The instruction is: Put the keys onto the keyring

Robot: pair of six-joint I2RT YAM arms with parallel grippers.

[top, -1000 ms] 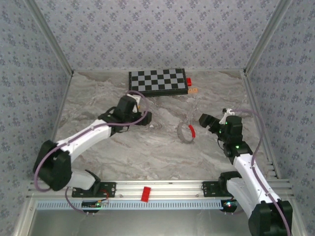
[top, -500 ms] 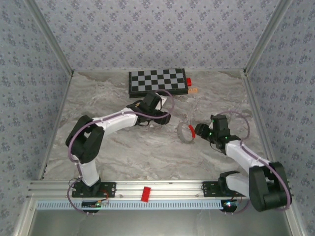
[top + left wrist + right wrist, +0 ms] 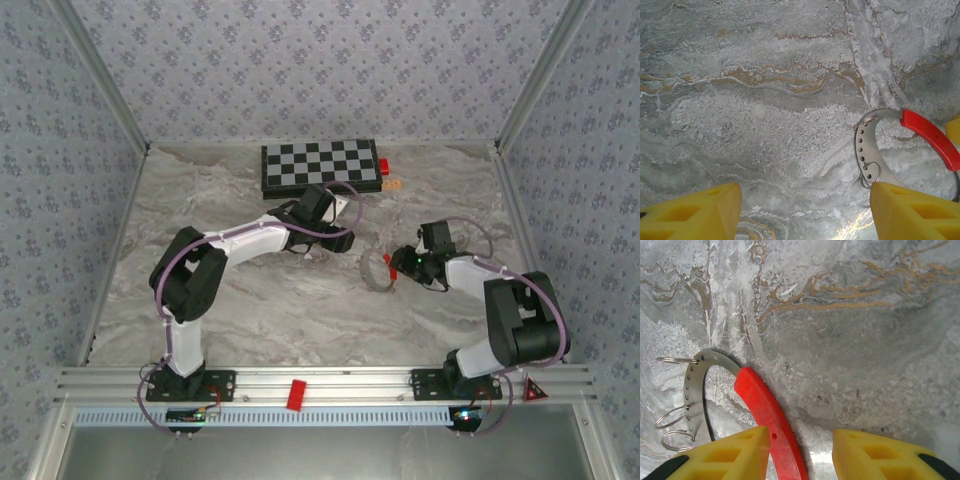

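Your right gripper (image 3: pixel 801 436) hangs partly open and empty, with the keyring (image 3: pixel 694 382) right of centre on the table and its red section (image 3: pixel 760 400) just inside the lower-left finger. Centre over the red before closing. Your left gripper (image 3: pixel 806 194), also spread and empty, sits just left of the ring. What looks like the key (image 3: pixel 393 185) lies beyond, beside the chessboard (image 3: pixel 320 165), with open marble (image 3: pixel 250 300) between.

The grey, marble-veined table (image 3: pixel 250 310) carries a chessboard (image 3: pixel 320 165) at far centre. A small red block (image 3: pixel 384 166) touches the board's right edge, and a tiny orange key (image 3: pixel 393 185) lies just beside it. Nearer, right of centre, lies the keyring (image 3: pixel 364 270).
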